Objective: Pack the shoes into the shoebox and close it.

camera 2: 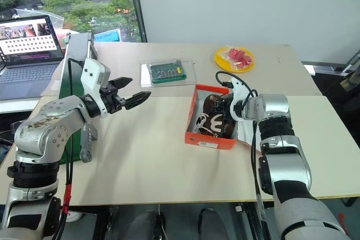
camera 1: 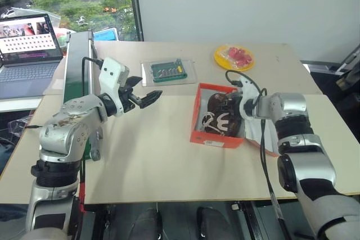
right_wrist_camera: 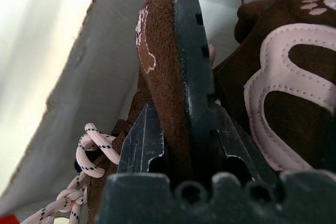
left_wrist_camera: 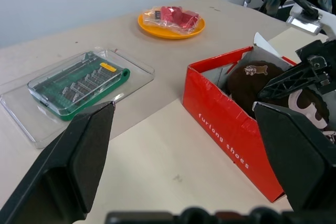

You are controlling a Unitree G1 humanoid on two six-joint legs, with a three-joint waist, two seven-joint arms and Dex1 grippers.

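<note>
Right of centre in the head views, I see the shoebox (camera 1: 216,139) sitting open on the pale table (camera 1: 152,161), its orange-red walls up and white lining showing. Both shoes (camera 1: 222,117) are inside it, dark brown with cream laces spilling toward the near wall and a white marking facing up. My right gripper (right_wrist_camera: 181,129) reaches into the box from the right side, and its wrist view shows the fingers clamped narrowly on the toe end of one shoe, the second shoe lying just beside it against the white wall.

My left gripper (camera 1: 143,98) hangs above the bare table at centre left, well apart from the box, with its jaws spread wide and nothing between them.

At upper centre, a clear tray (camera 1: 167,72) holds a green board (camera 1: 169,71). Toward the upper right, a yellow plate (camera 1: 234,58) carries red wrapped pieces (camera 1: 237,55). A laptop (camera 1: 28,54) stands open at the upper left, off the table's edge.
</note>
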